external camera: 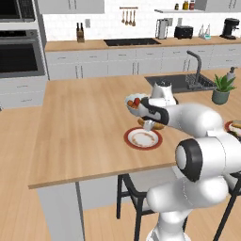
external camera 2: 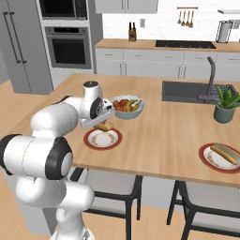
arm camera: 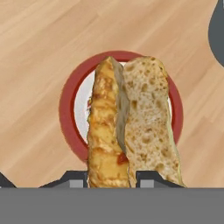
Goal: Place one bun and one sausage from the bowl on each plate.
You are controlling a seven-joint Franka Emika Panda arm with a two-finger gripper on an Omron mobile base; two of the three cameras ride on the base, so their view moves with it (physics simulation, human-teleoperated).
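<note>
One bun is hanging in my gripper over the near plate.
I am clamping it near the middle; opening off-centre risks it rolling onto the counter.

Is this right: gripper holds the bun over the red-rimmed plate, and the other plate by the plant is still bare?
Not quite. The gripper does hold the bun above the near red-rimmed plate, but the other plate by the plant isn't bare: the right base view shows a long piece of food lying on it.
</note>
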